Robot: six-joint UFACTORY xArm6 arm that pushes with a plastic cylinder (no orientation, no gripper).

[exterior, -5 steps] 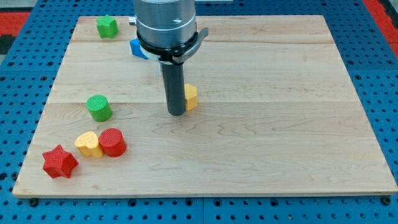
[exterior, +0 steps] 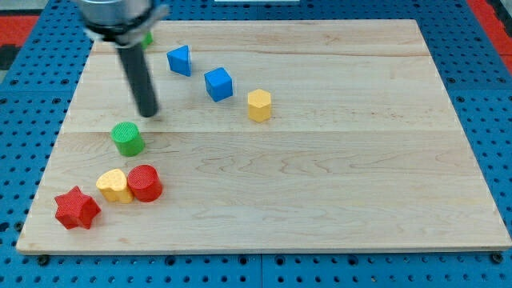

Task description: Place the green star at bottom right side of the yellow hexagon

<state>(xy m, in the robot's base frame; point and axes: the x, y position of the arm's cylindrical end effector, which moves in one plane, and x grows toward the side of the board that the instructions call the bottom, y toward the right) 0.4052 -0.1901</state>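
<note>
The yellow hexagon (exterior: 259,105) stands near the board's middle, a little toward the view's top. The green star (exterior: 148,38) at the view's top left is almost wholly hidden behind my arm; only a green sliver shows. My tip (exterior: 148,114) is moving across the board at the left, just above the green cylinder (exterior: 127,138) and well left of the yellow hexagon.
A blue triangle (exterior: 180,60) and a blue cube (exterior: 218,84) lie between my rod and the yellow hexagon. A yellow heart (exterior: 114,186), a red cylinder (exterior: 145,183) and a red star (exterior: 77,208) sit at the view's bottom left on the wooden board (exterior: 360,176).
My rod has moved from beside the yellow hexagon to the view's left. The hexagon sits slightly further right and up, and the blue cube has come into view.
</note>
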